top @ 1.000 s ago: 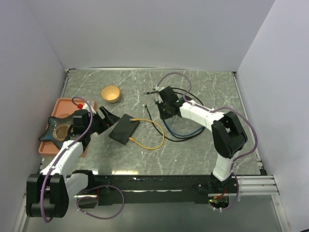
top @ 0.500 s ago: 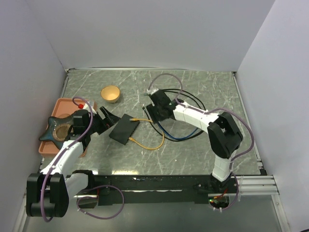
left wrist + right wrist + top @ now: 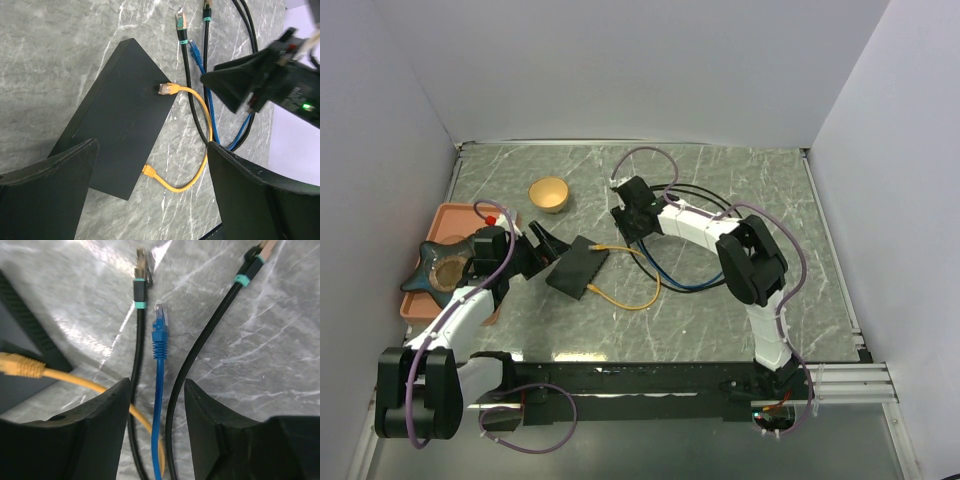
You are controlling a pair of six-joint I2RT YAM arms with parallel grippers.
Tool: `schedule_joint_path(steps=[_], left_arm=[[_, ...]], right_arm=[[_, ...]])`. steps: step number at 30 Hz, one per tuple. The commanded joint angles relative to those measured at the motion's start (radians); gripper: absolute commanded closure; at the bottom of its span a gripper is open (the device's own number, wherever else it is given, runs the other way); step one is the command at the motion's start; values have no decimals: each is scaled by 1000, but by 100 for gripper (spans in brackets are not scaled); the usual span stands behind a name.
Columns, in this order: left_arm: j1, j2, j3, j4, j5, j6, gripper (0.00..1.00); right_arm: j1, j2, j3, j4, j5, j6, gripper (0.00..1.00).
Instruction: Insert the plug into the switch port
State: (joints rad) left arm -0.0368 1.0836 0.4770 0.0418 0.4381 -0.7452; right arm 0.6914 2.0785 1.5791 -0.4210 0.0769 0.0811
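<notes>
right claw (image 3: 157,390) parted astride blue cable (image 3: 159,355), plain only from its wrist, left claw (image 3: 150,150) open above switch (image 3: 120,110)

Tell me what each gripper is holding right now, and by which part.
Nothing is held. The left gripper is open over the switch; the right gripper is open astride the blue cable, without touching it.

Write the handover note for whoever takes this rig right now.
Left gripper: open, empty, beside the switch.
Right gripper: open, gripping nothing; the blue plug lies just ahead of it, its cable running between the jaws.
Yellow cable: both ends at the switch; seated or not, cannot tell.
Done: approach to the blue plug only.
Left: probably grasp it and push it into the switch.
</notes>
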Motion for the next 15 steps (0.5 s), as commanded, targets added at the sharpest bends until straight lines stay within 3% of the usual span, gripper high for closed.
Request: schedule_joint_path(steps=[1, 8, 11, 12, 15], left_arm=[[3, -1, -8, 50, 28, 4, 4], [3, -5, -3, 33, 17, 15, 4], [3, -8, -3, 32, 17, 15, 4], [3, -8, -3, 30, 17, 15, 4], [3, -16, -2, 29, 22, 17, 4]], right_arm=[[-10, 31, 61, -1, 12, 8, 47], [-27, 84, 78, -4, -2, 14, 59], [-29, 83, 82, -10, 0, 19, 80], [-30, 78, 79, -12, 17, 20, 92], [-32, 39, 55, -4, 27, 14, 100]])
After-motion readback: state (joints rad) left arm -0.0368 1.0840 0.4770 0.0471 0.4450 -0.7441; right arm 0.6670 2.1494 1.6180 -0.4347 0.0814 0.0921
